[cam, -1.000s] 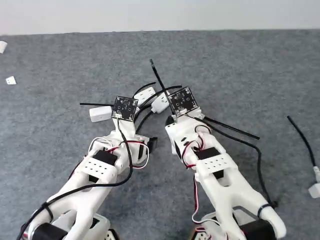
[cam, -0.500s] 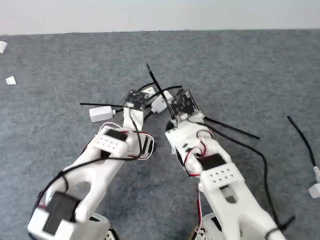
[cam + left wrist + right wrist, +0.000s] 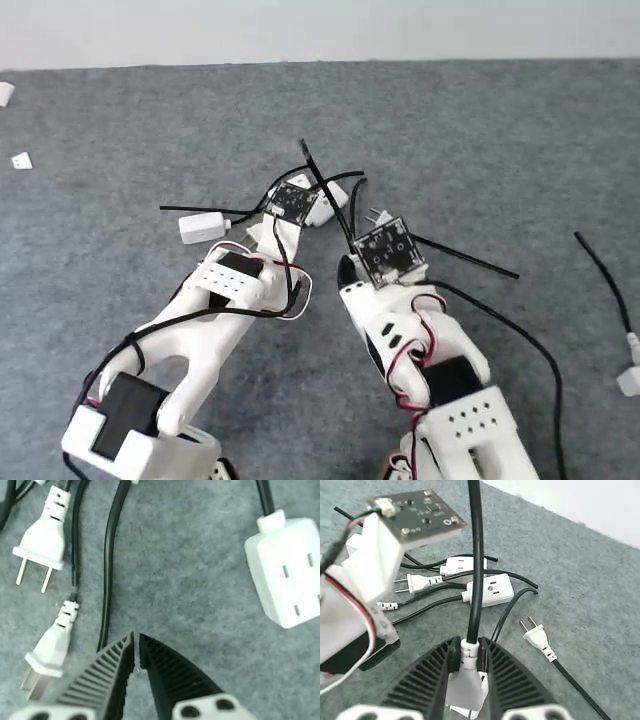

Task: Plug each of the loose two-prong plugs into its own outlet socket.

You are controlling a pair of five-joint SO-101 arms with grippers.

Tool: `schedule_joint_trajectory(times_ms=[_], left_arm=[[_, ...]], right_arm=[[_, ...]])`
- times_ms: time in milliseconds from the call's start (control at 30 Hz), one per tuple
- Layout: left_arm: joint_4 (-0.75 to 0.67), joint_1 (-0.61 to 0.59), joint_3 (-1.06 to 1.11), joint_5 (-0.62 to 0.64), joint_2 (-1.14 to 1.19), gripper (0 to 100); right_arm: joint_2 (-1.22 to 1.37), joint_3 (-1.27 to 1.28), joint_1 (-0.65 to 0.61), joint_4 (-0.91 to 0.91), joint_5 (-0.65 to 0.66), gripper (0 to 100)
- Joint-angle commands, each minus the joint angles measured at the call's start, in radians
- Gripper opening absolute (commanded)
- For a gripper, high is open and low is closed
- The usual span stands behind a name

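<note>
My right gripper [image 3: 468, 645] is shut on a white two-prong plug [image 3: 465, 680], whose black cord [image 3: 475, 555] rises straight up from it. Beyond it lie two white outlet sockets [image 3: 487, 591] [image 3: 465, 565], a plug [image 3: 417, 583] beside them, and a loose plug [image 3: 537, 637] off to one side. My left gripper [image 3: 136, 639] hovers shut and empty over the carpet. Two white plugs [image 3: 42, 545] [image 3: 50, 652] lie on one side of it, an outlet socket [image 3: 290, 567] on the other. From above, the left arm [image 3: 230, 280] stretches to the cluster and the right arm [image 3: 420, 330] sits nearer.
Grey carpet [image 3: 500, 130] covers the table. Another white outlet [image 3: 200, 227] lies left of the cluster. Black cords [image 3: 470, 262] cross the middle. At the far right edge lies a further cord [image 3: 605, 275] with a white end [image 3: 630, 380]. Small white bits [image 3: 21, 160] sit far left.
The left arm has lowered and shut its gripper beside the cluster of plugs. The right arm has drawn back toward the near edge, carrying its plug and cord.
</note>
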Motion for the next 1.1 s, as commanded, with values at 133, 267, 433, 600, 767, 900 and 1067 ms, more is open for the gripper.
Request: schedule_joint_trajectory(times_ms=[133,267,433,600,767,900,1067], left_arm=[[0.068,0.052,-0.047,-0.163,-0.012,1],[0.094,0.061,-0.050,-0.224,-0.014,1],[0.130,0.063,-0.050,-0.296,-0.014,1],[0.183,0.066,-0.050,-0.430,-0.014,1],[0.198,0.083,-0.045,-0.474,-0.014,1],[0.245,0.109,-0.041,-0.559,-0.014,1],[0.192,0.110,-0.035,-0.473,-0.014,1]], right_arm=[[-0.044,0.025,-0.045,-0.031,-0.002,0.8],[-0.044,0.023,-0.048,-0.022,-0.002,0.8],[-0.044,0.020,-0.048,-0.008,-0.002,0.8],[-0.045,-0.005,-0.047,0.033,-0.002,0.8],[-0.047,-0.008,-0.047,0.047,0.000,0.8],[-0.045,-0.008,-0.042,0.039,0.000,0.8],[-0.045,-0.009,-0.039,0.038,0.000,0.8]])
